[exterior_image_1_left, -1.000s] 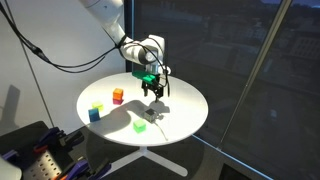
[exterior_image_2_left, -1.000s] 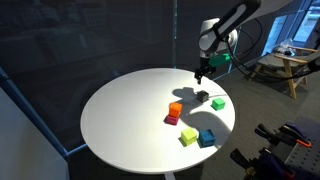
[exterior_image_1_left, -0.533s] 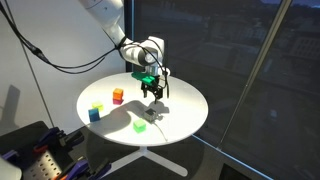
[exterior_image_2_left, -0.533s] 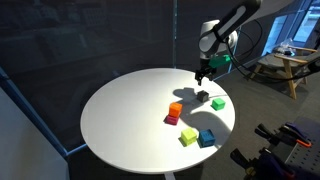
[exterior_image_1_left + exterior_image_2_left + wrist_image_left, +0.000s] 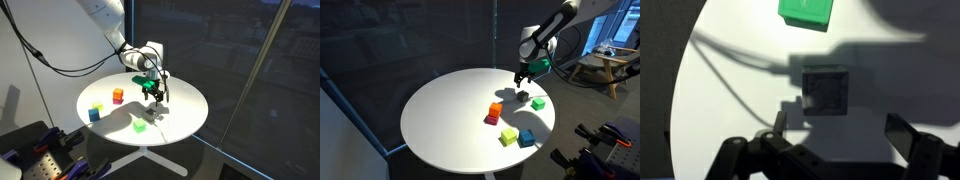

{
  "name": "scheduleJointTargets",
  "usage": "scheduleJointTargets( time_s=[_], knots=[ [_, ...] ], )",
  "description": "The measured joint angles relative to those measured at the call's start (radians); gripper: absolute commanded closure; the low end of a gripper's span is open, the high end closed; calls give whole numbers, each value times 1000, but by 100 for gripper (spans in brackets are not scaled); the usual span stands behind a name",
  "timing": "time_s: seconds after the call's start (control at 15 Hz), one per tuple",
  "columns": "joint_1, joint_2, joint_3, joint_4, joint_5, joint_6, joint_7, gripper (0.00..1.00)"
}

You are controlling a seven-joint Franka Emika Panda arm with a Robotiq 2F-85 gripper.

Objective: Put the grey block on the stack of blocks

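Hovering above the round white desk, my pincer hangs with its jaws spread wide and nothing held between them. The grey block rests flat on the desk almost straight below me, clear of my fingertips, toward the right half of the desk in an exterior view. In the wrist view the grey block shows just ahead of the gap between my two fingers, a touch closer to the left one than to the right. It is a cube, so it has no long axis to favour. Its side faces look roughly square to the line my jaws close along, perhaps turned slightly. I judge the coming move to be a plain descent with a small sideways nudge to centre it, until the fingers straddle its two opposite sides. A green cube lies just beyond the grey block at the top edge of the wrist view, near but not touching it, and I should keep my fingers off it on the way down. The stack, orange over red, stands well apart to the left of the grey block in an exterior view, so the carry after the grasp runs leftward across the desk and must arrive above the orange top.
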Motion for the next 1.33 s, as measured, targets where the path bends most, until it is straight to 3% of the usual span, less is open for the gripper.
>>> scheduleJointTargets(
  time_s=[1.33],
  knots=[
    [3,90,-21,19,0,27,1,0]
  ],
)
